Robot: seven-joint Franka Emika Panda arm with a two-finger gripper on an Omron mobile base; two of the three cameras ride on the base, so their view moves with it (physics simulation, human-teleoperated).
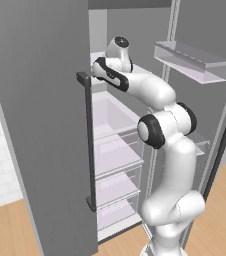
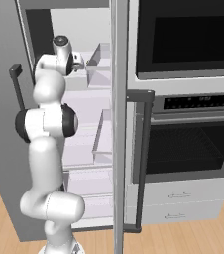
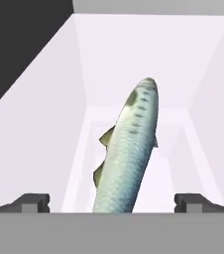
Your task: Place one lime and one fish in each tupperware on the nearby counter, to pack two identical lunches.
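Here we are at the open fridge [image 1: 116, 131], and the white arm [image 1: 161, 125] climbs from the lower right of the left base view and bends up toward the upper middle of the frame, its hand tucked in at an upper shelf [image 1: 107, 107]. In the right base view the same arm rises from the lower left, wrist up in the upper left of the frame, just in front of the pale interior. Over to the hand view now: the gripper [image 3: 112, 202] has its 2 dark fingertips [image 3: 32, 202] spread wide, sitting near the bottom left and bottom right of the frame, nothing pinched between them. Lying between those tips is the fish [image 3: 129, 149], the pale silvery-grey one, scaled, with dark spots along its back, stretching from the bottom centre up toward the middle of the frame and leaning slightly right. It rests on the pale floor of a white-walled compartment [image 3: 49, 129], clear of both side walls. Neither fingertip touches the fish. On the right of the right base view stands a dark built-in oven [image 2: 191, 99], door shut.
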